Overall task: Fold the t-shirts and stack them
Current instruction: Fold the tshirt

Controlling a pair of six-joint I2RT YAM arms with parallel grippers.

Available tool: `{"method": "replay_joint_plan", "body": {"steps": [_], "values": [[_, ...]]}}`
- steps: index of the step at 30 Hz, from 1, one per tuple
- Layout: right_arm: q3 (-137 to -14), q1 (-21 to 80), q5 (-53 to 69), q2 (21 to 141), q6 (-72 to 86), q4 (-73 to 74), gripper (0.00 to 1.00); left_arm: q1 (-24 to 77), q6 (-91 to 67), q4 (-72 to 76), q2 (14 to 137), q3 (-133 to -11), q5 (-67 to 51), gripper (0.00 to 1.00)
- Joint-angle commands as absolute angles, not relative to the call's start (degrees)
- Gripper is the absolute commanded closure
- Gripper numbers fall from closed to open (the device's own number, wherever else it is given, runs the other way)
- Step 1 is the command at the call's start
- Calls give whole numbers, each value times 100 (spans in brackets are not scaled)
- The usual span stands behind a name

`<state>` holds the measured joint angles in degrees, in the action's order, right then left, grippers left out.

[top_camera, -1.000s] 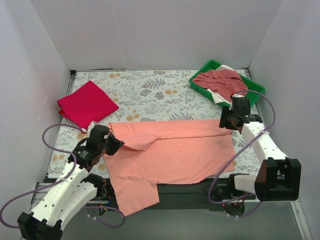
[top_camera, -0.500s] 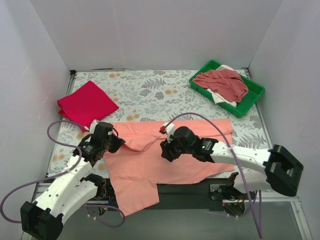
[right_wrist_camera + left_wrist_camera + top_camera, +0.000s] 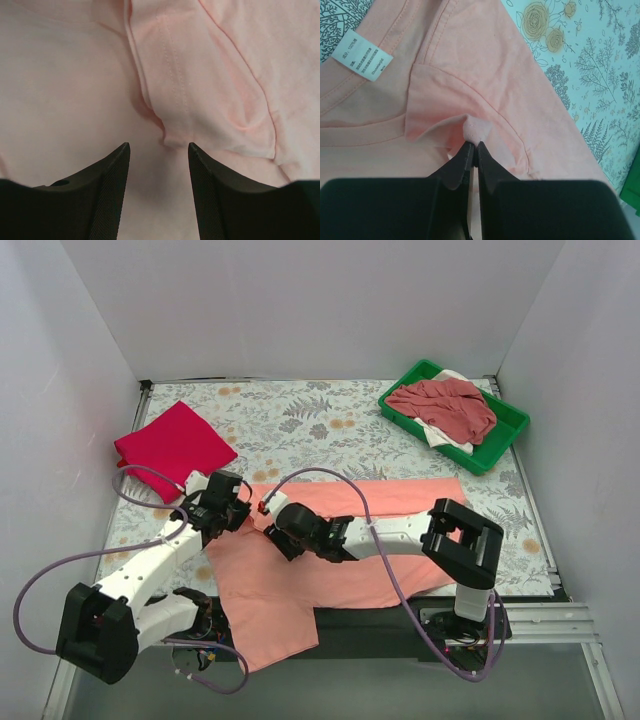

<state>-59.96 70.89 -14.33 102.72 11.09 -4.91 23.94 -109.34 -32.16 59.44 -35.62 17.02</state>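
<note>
- The left gripper [image 3: 474, 150] is closed tight on a small pinched ridge of the salmon-pink t-shirt [image 3: 485, 65]. Its own camera shows the cloth puffing out just beyond the tips.
- Only this wrist view shows the white label [image 3: 362, 55] inside the collar, ahead and to the left of the tips. It also shows the flowered table cover [image 3: 600, 60] to the right, past the shirt's edge.
- The right gripper [image 3: 157, 150] has its jaws apart at a middle width, with nothing gripped between them. Just ahead of its tips lies a folded part of the same shirt with a double stitched hem. I cannot tell whether the tips touch the cloth.
- The top view shows what the wrist views do not: the two grippers stand close together at the shirt's left end. The rest of the shirt lies flat to the right of the right gripper, and one part hangs over the near table edge.
- Only the top view shows the crimson-red t-shirt [image 3: 175, 445], folded, behind and to the left of the left gripper, and not touching the salmon one.
- The green tray [image 3: 505, 435] is well apart from both grippers, in the far right corner. It holds a crumpled dusty rose-red t-shirt [image 3: 445, 405] over a white t-shirt [image 3: 440, 436].
</note>
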Motion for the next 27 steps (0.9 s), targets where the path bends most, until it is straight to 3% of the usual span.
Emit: {"method": "replay_joint_plan", "body": {"steps": [1, 6, 11, 24, 27], "values": [[-6415, 7084, -1977, 10598, 1028, -695, 44, 2320, -10942, -2865, 6204, -3876, 1890, 100], [-6697, 7058, -2171, 10907, 1107, -423, 44, 2259, -10925, -2839, 6433, -3990, 1916, 100], [-6785, 7040, -2232, 11039, 1230, -141, 52, 2215, -10916, -2856, 6381, -3920, 1960, 100], [-6829, 7014, -2470, 10732, 1160, 193, 96, 2197, -10775, -2874, 6258, -3876, 1697, 100], [-6891, 7005, -2417, 10627, 1108, 307, 99, 2206, -10653, -2926, 6275, -3920, 1565, 100]]}}
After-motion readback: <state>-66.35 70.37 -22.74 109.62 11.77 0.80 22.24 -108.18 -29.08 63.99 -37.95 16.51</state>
